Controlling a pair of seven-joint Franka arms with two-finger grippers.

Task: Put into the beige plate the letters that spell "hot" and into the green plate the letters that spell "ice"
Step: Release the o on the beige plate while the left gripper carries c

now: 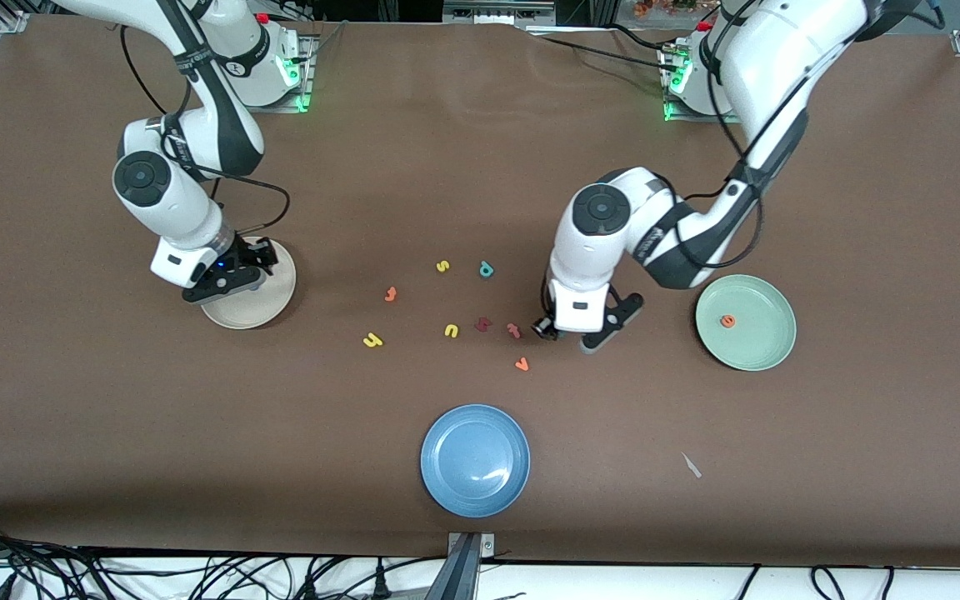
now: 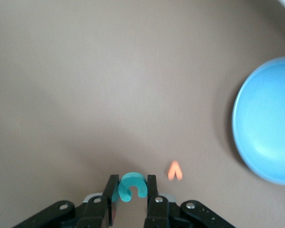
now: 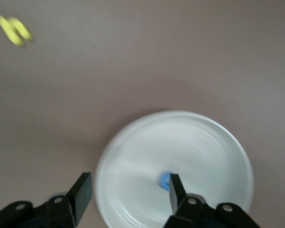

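Note:
My left gripper [image 1: 577, 335] [image 2: 133, 181] is shut on the teal "c" [image 2: 132, 178], over the table between the scattered letters and the green plate [image 1: 759, 343]. That plate holds the orange "e" [image 1: 727, 321]. Over the beige plate [image 1: 270, 302] [image 3: 190, 137] my right gripper [image 1: 228, 282] [image 3: 129, 184] is open and holds nothing. The blue "o" [image 3: 165, 180] lies in this plate beside one fingertip. On the table lie the yellow "h" [image 1: 372, 340] and the orange "t" [image 1: 391, 293].
More letters lie mid-table: yellow "s" [image 1: 442, 266], teal "p" [image 1: 486, 268], yellow "u" [image 1: 451, 331], a dark red letter [image 1: 482, 324], a pinkish-red "t" [image 1: 514, 330] and an orange "v" [image 1: 521, 364] [image 2: 175, 171]. A blue plate [image 1: 475, 460] [image 2: 268, 123] sits nearer the camera.

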